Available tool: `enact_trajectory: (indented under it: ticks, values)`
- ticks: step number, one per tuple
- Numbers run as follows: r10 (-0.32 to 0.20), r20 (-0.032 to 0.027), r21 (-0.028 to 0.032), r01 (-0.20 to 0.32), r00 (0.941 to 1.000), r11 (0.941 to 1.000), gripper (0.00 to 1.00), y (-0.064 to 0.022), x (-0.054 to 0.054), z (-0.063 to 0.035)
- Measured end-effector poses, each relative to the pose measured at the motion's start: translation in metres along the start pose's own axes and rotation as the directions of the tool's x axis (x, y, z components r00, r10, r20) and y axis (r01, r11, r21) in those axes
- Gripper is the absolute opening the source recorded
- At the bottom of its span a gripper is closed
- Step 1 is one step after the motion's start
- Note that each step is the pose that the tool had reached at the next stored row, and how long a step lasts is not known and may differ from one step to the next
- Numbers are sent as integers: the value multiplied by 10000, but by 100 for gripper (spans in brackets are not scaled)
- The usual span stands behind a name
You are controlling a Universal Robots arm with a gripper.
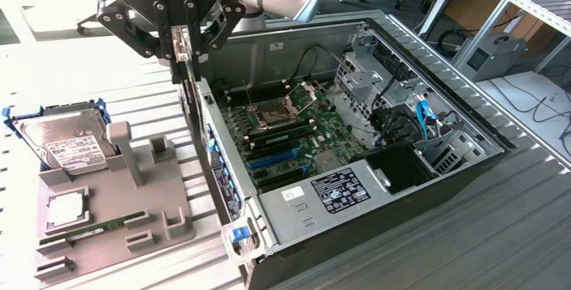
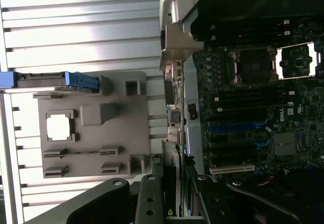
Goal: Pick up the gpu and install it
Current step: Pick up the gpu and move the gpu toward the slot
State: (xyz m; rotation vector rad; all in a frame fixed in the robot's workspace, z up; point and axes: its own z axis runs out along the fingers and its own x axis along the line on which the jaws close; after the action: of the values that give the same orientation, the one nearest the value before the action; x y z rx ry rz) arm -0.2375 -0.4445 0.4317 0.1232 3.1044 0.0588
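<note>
The gpu point(image 1: 190, 103) hangs edge-on as a thin dark card with a silver metal end bracket point(image 2: 177, 42). My gripper point(image 1: 181, 51) is shut on its upper edge. The card hangs over the open computer case's point(image 1: 267, 43) side wall, on the exterior view's left of the case, between the grey holder and the motherboard point(image 1: 295, 139). In the wrist view the black fingers point(image 2: 150, 198) clamp the gpu point(image 2: 172, 115), which runs along the case wall beside the blue expansion slots point(image 2: 235, 128). The card's lower end is hard to tell apart from the case edge.
On the exterior view's left stands a grey holder point(image 1: 116, 203) carrying a hard drive point(image 1: 67, 146) in a blue caddy, a CPU point(image 1: 64, 210) and a green RAM stick point(image 1: 103, 226). Inside the case are drive cages and cables point(image 1: 402, 123). Around it lies ribbed metal table.
</note>
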Motion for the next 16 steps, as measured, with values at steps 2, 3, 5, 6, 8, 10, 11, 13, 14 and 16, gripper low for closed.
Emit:
enact_trajectory:
  ticks: [2, 3, 5, 6, 8, 10, 11, 13, 14, 16]
  values:
    - [0, -1, 1, 0, 10000, 10000, 27, 2, -25, 0]
    - [-1, -1, 1, 1, 10000, 10000, 27, 3, -41, 1]
    - [-1, -1, 1, 1, 10000, 10000, 27, 7, -81, 2]
    - [-1, -1, 1, 1, 10000, 10000, 27, 7, -92, 3]
    - [-1, -1, 1, 1, 10000, 10000, 27, 9, -119, 4]
    - [0, -1, 1, 0, 10000, 10000, 27, 11, -143, 5]
    - [0, 0, 0, 0, 10000, 10000, 27, 12, -156, 5]
    - [0, -1, 1, 0, 10000, 10000, 27, 14, -180, 6]
    - [-1, -1, 1, 1, 10000, 10000, 27, 15, -192, 6]
    - [0, 0, 0, 0, 10000, 10000, 27, 17, -217, 7]
